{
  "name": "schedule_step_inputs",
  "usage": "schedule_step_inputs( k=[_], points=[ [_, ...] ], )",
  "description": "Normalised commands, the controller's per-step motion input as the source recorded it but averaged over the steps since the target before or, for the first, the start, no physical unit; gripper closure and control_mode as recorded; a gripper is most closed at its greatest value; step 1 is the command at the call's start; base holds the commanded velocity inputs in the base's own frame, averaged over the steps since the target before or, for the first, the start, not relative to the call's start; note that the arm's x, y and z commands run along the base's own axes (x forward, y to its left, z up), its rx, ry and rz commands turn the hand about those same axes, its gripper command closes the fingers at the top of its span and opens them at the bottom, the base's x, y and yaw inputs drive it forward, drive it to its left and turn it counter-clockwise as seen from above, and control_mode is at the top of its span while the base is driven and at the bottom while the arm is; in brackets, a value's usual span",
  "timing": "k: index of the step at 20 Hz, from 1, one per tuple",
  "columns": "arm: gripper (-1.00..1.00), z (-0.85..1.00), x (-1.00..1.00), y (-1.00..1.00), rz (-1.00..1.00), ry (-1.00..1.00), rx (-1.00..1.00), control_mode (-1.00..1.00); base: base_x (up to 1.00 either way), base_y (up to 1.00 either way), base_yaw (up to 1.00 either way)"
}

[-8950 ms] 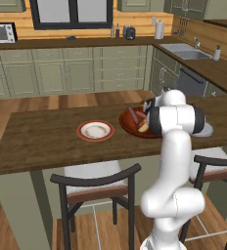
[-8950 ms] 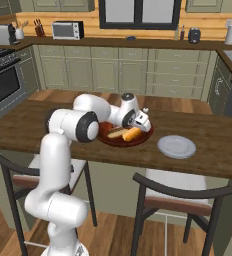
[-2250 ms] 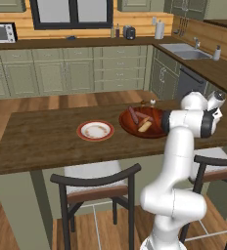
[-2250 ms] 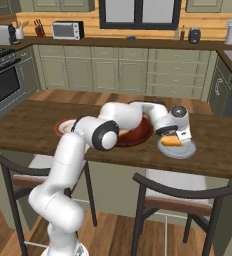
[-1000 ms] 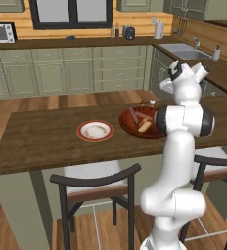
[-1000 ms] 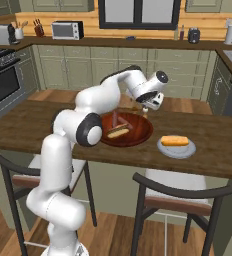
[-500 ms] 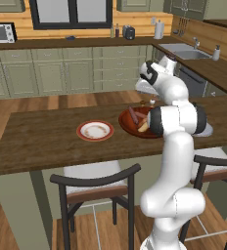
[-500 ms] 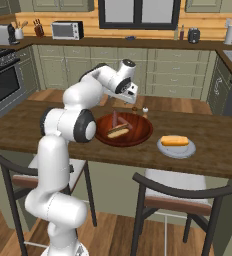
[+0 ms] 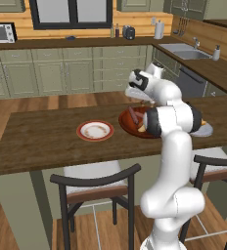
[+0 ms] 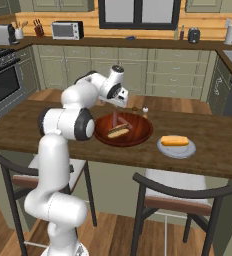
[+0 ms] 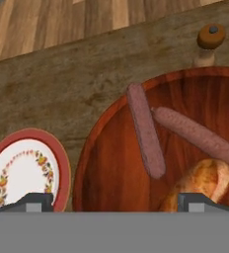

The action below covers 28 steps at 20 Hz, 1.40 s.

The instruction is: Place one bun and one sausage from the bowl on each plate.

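Note:
The reddish-brown bowl (image 11: 111, 163) (image 10: 137, 136) (image 9: 127, 130) sits mid-counter with two sausages (image 11: 147, 129) (image 11: 198, 136) and one bun (image 11: 205, 183) (image 10: 117, 132) in it. My gripper (image 11: 115, 202) (image 10: 119, 101) (image 9: 135, 91) hovers open and empty above the bowl's left part. Its fingertips (image 11: 35, 199) straddle the bowl's rim. Just left of the bowl lies the red-rimmed cream plate (image 11: 22, 173) (image 9: 95, 130), bare. To the right of the bowl, the pale grey plate (image 10: 164, 148) (image 9: 206, 130) carries a bun (image 10: 174, 141).
A small wooden-topped shaker (image 11: 209, 43) (image 10: 145, 111) stands on the counter just behind the bowl. Two dark-framed stools (image 10: 175, 200) (image 9: 93, 183) stand along the counter's near edge. Bare wood counter (image 9: 42, 139) stretches left of the red-rimmed plate.
The open gripper has swung leftward from the bowl's right side, across above the bowl, and come down a little. Bowl and plates have stayed put, but one bun has moved from the bowl to the pale grey plate.

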Motion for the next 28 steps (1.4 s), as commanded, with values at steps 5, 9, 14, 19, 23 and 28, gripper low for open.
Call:
schedule_step_inputs(
  k=[5, 9, 14, 19, 23, 28],
  points=[
    [-1.00, -0.28, 0.29, -0.03, 0.00, 0.00, 0.00, -1.00, 0.00, 0.00, 0.00],
    [-1.00, -0.19, 0.16, 0.00, 0.00, -0.03, 0.00, -1.00, 0.00, 0.00, 0.00],
    [-1.00, -0.21, 0.07, 0.00, 0.00, -0.05, 0.00, -1.00, 0.00, 0.00, 0.00],
    [-1.00, -0.22, 0.00, 0.00, 0.00, -0.03, -0.04, -1.00, 0.00, 0.00, 0.00],
    [-1.00, -0.16, 0.03, 0.00, 0.00, -0.02, -0.02, -1.00, 0.00, 0.00, 0.00],
    [-1.00, -0.14, 0.18, 0.00, 0.00, -0.01, 0.00, -1.00, 0.00, 0.00, 0.00]
  ],
)
